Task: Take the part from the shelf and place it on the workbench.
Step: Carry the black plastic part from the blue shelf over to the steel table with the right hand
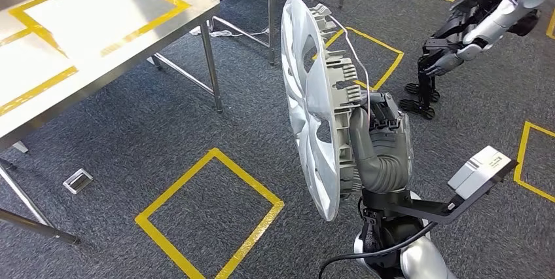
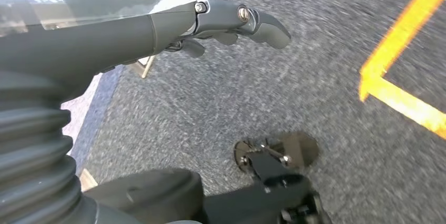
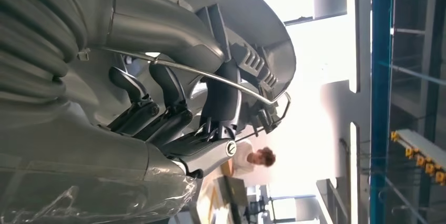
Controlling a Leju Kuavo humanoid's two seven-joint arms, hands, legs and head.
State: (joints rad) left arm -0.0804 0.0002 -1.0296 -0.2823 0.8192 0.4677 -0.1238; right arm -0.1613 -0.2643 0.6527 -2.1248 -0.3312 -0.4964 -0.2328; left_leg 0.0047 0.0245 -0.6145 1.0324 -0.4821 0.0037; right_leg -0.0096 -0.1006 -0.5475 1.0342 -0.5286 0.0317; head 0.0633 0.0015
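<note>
The right hand (image 1: 379, 128) is wrapped around the rim of a large silver plastic wheel cover with curved spokes and grey ribbed clips on its back (image 1: 314, 109), holding it upright and edge-on over the floor, near the centre of the head view. The thick grey thumb lies against the cover's back face, and a thin wire retaining ring (image 1: 357, 63) runs along the clips just above the hand. In the right wrist view the dark fingers (image 3: 158, 108) curl over the inner edge of the same wheel cover (image 3: 210, 3), with the wire ring (image 3: 221, 79) crossing in front of them. The cover is well apart from the stainless-steel workbench marked with yellow tape (image 1: 85, 37), which stands at about ten o'clock from it, its legs planted on the dark grey carpet (image 1: 163, 128). A square of yellow floor tape (image 1: 209, 217) lies at about seven o'clock from the cover. At two o'clock stands another humanoid robot with silver arms and dark legs (image 1: 471, 23). The left hand (image 2: 231, 21) hangs over the carpet (image 2: 273, 92) with its dark fingers loosely extended and nothing in them; a yellow tape line (image 2: 399, 77) shows on the floor beyond it.
</note>
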